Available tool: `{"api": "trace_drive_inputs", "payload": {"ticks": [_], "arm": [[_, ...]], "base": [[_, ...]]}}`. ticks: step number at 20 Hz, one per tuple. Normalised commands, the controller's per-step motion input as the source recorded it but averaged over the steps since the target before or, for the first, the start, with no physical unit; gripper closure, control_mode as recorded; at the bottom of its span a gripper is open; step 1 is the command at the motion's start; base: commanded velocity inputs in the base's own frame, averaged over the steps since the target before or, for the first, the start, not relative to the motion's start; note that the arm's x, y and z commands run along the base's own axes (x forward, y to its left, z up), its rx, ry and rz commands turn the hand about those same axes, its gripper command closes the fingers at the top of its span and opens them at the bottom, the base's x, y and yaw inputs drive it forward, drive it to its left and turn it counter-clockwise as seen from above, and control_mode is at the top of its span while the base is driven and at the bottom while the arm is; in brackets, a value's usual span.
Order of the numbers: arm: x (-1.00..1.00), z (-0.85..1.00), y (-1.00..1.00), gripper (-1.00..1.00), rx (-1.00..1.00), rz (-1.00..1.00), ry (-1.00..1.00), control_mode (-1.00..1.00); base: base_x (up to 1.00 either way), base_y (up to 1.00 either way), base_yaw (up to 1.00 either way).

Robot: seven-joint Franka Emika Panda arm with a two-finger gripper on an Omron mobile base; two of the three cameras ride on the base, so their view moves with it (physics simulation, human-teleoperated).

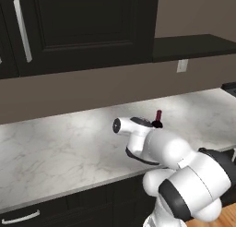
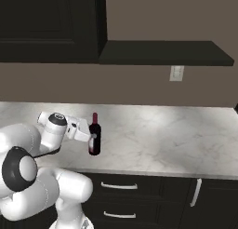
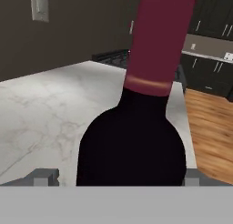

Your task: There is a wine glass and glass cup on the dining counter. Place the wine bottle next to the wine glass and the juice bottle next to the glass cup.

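- Marble counter [image 2: 176,135] with dark cabinets [image 2: 139,195] below stretches under me, beneath a dark shelf [image 2: 162,53] and a wall outlet [image 2: 176,73].
- My pincer [image 2: 91,138] is open around the wine bottle [image 2: 95,139], my fingers [image 3: 45,176] on either side of its dark body.
- The bottle stands upright, red-capped neck on top, on the counter near its front edge.
- Beyond the bottle, in my hand view, a wooden floor [image 3: 207,132] lies past the counter's end.
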Motion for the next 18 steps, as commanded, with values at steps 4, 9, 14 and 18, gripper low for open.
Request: {"api": "trace_drive_inputs", "payload": {"ticks": [4,9,14,18], "arm": [[0.00,-0.19,0.00,-1.00,-0.02,0.00,0.03,-1.00],[-0.01,-0.05,0.00,1.00,0.00,0.00,0.01,-1.00],[-0.08,0.08,-0.02,1.00,0.00,0.00,0.00,-1.00],[-0.28,0.33,0.02,1.00,0.00,0.01,0.00,-1.00]], "base": [[0.00,0.00,0.00],[0.00,0.00,0.00],[0.00,0.00,0.00],[0.00,0.00,0.00]]}}
